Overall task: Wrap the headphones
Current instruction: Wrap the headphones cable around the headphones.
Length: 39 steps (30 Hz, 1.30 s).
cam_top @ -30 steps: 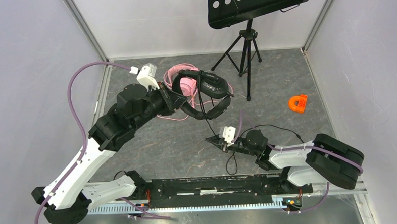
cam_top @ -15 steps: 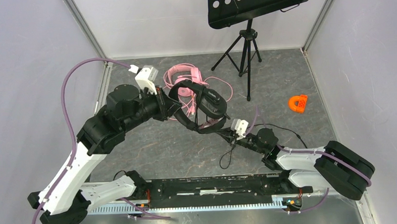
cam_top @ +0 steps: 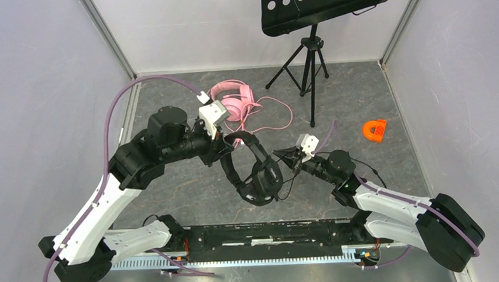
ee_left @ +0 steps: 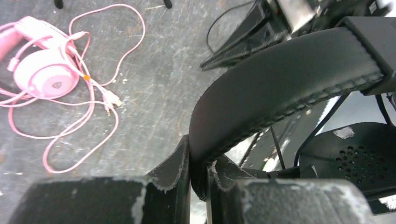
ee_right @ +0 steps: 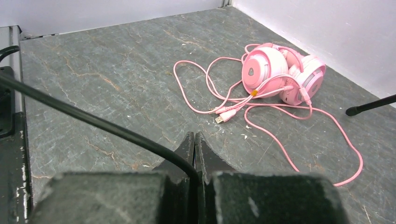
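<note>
The black headphones [cam_top: 256, 174] hang tilted over the floor at mid-table. My left gripper [cam_top: 225, 152] is shut on their padded headband [ee_left: 280, 79], which fills the gap between the jaws; one ear cup [ee_left: 357, 154] shows lower right in the left wrist view. Just right of the ear cups, my right gripper [cam_top: 284, 155] is shut on the thin black cable [ee_right: 93, 122], which runs out leftward from the closed jaws. The pink headphones [cam_top: 232, 101] lie at the back on the floor with their long pink cable [ee_right: 299, 135] spread loose around them.
A black music stand on a tripod [cam_top: 309, 56] stands at the back right of centre. A small orange plastic piece [cam_top: 374, 130] lies at the right. Grey walls close in the left, back and right sides. The arm bases' rail [cam_top: 270, 234] runs along the near edge.
My left arm has swung the black headphones from beside the pink ones toward the near middle and turned them. My right gripper has moved up and back with the cable, close to the ear cups.
</note>
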### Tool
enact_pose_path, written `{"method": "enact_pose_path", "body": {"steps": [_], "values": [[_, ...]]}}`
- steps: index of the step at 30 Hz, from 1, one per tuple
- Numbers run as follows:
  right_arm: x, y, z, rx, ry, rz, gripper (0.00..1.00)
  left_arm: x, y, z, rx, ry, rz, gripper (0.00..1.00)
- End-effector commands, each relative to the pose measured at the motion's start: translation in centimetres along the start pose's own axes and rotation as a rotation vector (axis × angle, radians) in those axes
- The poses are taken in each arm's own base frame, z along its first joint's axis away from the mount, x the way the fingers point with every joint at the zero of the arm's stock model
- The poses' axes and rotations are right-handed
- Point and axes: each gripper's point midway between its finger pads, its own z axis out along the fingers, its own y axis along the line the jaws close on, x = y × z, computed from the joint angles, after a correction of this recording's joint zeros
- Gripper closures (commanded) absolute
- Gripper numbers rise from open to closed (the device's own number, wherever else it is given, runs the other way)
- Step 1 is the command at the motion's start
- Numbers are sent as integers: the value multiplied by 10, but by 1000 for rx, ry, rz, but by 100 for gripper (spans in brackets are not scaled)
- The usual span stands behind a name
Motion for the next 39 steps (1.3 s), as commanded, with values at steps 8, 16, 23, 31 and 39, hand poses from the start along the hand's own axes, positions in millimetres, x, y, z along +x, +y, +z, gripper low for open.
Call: {"method": "enact_pose_path", "body": {"steps": [8,16,23,31,39], "values": [[4,43,-12,-225,196,291,98,58,32,30,18,85,519,98],[-39,74,-33,-374,114,408,96,74,80,39,-164,239,655,98],[-38,98,-45,-507,94,494,93,62,81,46,-157,210,719,98],[-71,112,-53,-628,0,559,93,63,86,54,-143,242,837,98],[-63,108,-44,-598,26,599,93,80,81,67,-76,254,883,98]]}}
